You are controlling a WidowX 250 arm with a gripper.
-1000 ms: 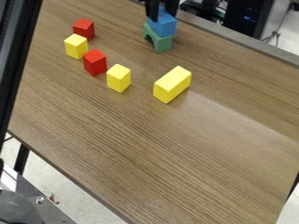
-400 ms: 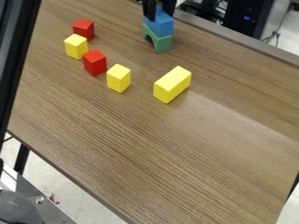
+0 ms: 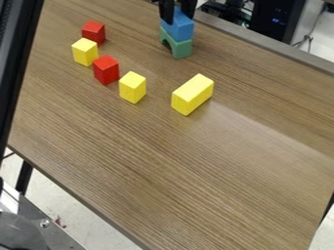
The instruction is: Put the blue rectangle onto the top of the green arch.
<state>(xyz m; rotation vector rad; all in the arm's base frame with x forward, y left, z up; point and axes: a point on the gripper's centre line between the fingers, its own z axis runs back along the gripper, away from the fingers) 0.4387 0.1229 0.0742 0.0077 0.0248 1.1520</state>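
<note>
At the top edge of the camera view, the black gripper (image 3: pixel 177 10) is shut on the blue rectangle (image 3: pixel 178 27), with one finger at each side of its upper part. Directly beneath the block, the green arch (image 3: pixel 182 49) stands upright on the table. The blue rectangle's underside meets the top of the arch, and the two look roughly lined up. Part of the blue block's upper end is hidden by the fingers.
Left of the arch, a row holds red blocks (image 3: pixel 106 71) and yellow blocks (image 3: pixel 132 88). A longer yellow block (image 3: pixel 192 95) lies nearer the middle of the wooden table (image 3: pixel 196 176). Black equipment (image 3: pixel 279 19) is behind the table's far edge.
The gripper and the blue rectangle have shifted slightly left over the arch, mostly between the two earlier frames. The arch and the other blocks have stayed in place.
</note>
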